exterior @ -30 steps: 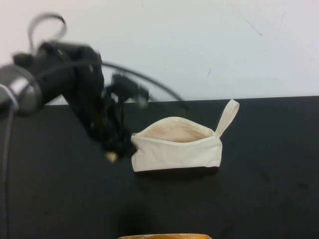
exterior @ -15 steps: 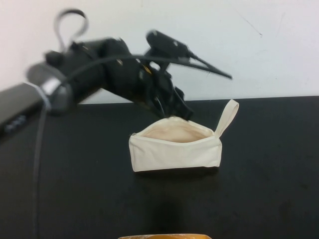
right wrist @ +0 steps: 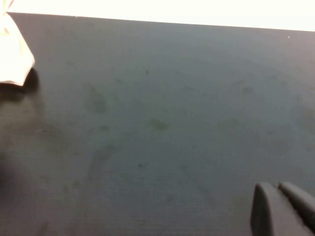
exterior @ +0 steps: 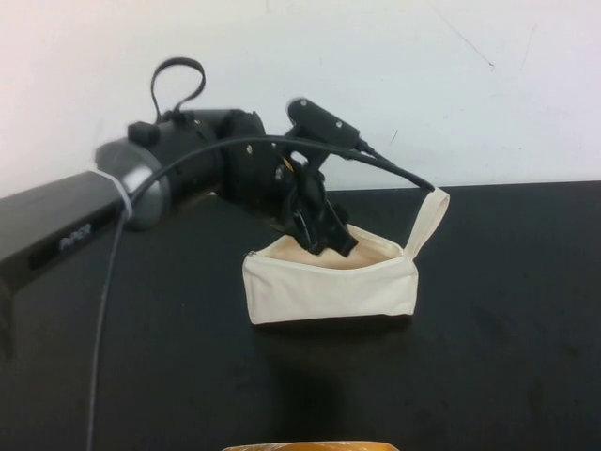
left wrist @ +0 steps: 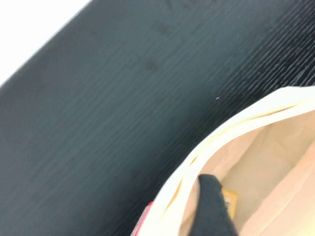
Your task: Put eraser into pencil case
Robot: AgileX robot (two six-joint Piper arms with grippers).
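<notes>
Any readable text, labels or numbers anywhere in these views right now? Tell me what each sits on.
Left arm's grey link: pale lettering, too blurred to read.
Eraser, held at the left gripper inside the pencil case: no readable print.
Pencil case: a red tab at the mouth, no legible text.
Right gripper, over bare table: nothing written.

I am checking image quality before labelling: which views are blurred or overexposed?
High view: sharp, left gripper in the pencil case. Left wrist view: soft; eraser beside a dark finger; corner washed out. Right wrist view: right gripper at the edge, bright top strip.
</notes>
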